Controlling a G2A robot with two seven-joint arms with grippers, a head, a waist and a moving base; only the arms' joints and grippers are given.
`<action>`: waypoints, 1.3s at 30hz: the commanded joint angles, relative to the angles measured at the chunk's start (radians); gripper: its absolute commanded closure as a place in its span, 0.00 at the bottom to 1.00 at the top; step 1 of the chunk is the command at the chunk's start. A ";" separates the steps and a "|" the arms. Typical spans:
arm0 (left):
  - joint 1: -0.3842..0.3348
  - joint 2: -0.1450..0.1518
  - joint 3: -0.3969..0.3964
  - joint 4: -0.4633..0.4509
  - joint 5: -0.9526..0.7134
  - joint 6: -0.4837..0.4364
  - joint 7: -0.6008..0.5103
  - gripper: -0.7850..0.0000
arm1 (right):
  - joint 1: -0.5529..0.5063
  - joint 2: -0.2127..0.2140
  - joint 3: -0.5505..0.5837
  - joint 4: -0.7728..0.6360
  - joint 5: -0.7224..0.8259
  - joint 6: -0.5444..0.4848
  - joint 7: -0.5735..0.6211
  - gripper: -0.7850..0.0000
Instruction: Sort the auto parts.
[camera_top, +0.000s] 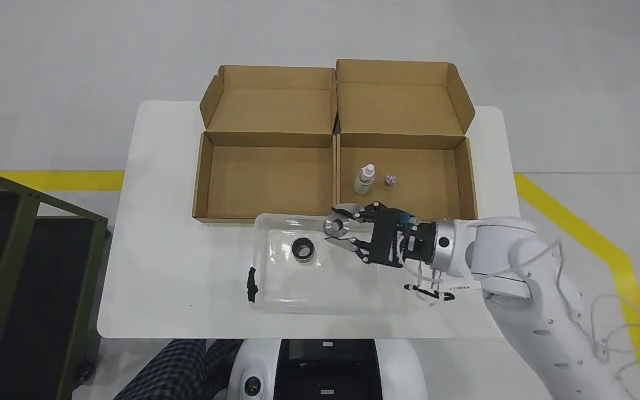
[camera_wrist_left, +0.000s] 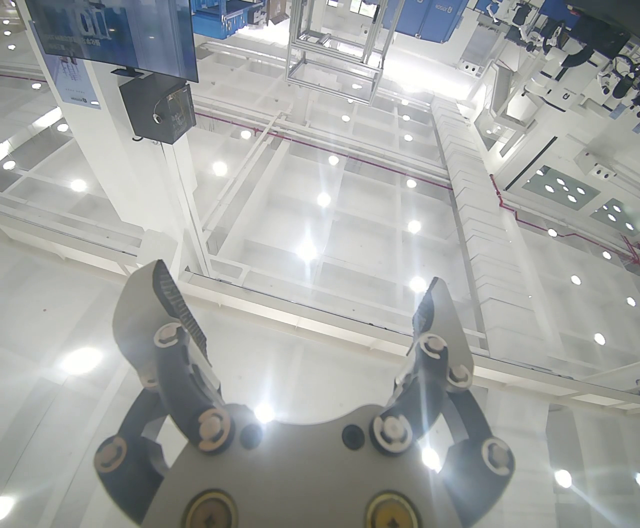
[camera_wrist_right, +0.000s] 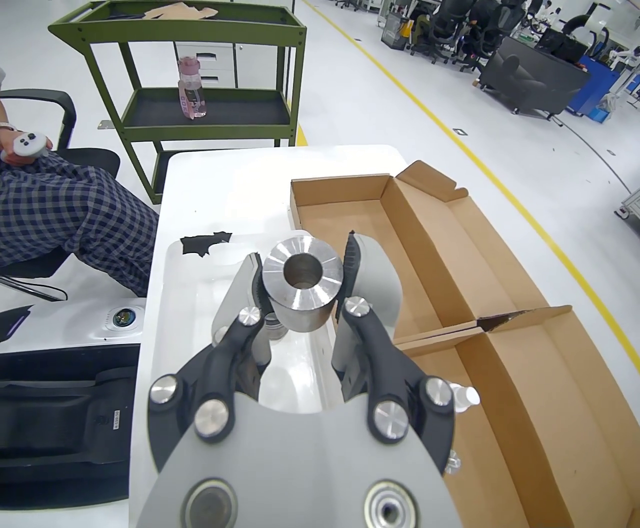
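Clear plastic bin (camera_top: 300, 290) sits nearest on the white counter (camera_top: 160, 250), with a metal ring (camera_top: 303, 248) lying inside it. Over the bin's far edge, the right gripper (camera_wrist_right: 302, 272) pinches a hollow steel cylinder (camera_wrist_right: 300, 300) by its sides. Beyond stand two open cardboard boxes. The left box (camera_top: 265, 180) is beside the right box (camera_top: 430, 190), which holds a small white bottle (camera_top: 365, 179) and a small clear item (camera_top: 391, 179). The left gripper (camera_wrist_left: 297, 295) is spread wide, pointing at the ceiling.

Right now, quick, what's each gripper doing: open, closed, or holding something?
Left gripper: open, holding nothing.
Right gripper: closed on a metal cylinder.
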 joint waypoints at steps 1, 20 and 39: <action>0.000 0.000 0.000 0.000 0.000 0.000 0.000 0.00 | 0.022 -0.004 -0.020 0.023 0.001 0.013 0.007 1.00; 0.000 0.000 0.000 0.000 0.000 0.000 0.000 0.00 | 0.275 -0.085 -0.276 0.312 -0.058 0.196 -0.048 1.00; 0.000 0.000 0.000 0.000 0.000 0.000 0.000 0.00 | 0.421 -0.175 -0.435 0.563 -0.059 0.368 0.016 1.00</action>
